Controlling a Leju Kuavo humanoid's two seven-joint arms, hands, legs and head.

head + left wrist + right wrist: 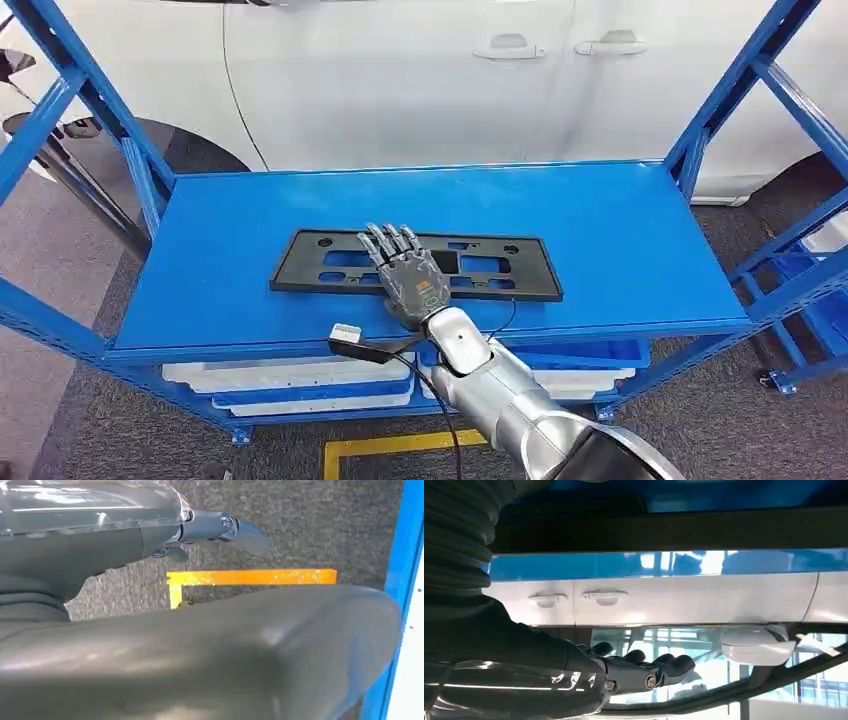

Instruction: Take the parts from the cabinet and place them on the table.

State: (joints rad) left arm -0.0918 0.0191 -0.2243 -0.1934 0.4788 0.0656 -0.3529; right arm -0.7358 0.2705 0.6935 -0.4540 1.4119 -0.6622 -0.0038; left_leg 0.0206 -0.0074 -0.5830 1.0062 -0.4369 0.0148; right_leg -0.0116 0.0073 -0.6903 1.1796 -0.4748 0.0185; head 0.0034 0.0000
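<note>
A flat black plastic part (415,265), long and rectangular with several cut-out slots and small holes, is seen lying on the top shelf (250,240) of a blue painted-metal rack, towards the shelf's front edge. The right hand (408,278) is laid over the middle of the part, palm down, its dark segmented fingers (385,243) stretched forward and slightly spread; nothing is gripped. A small coloured sticker is carried on the back of the hand, but its writing cannot be read. The forearm is smooth and silver, with a black cable run along it.

In the right wrist view the hand (644,672) is seen from behind, and the part is cut off into a dark band. The left hand (220,530) is shown in the left wrist view above grey carpet and a yellow floor marking (250,577); its fingers are largely hidden, so its state cannot be told.

White and blue trays (300,385) are stacked on the lower shelf, partly hidden. A glossy white car (450,80) stands behind the rack.
</note>
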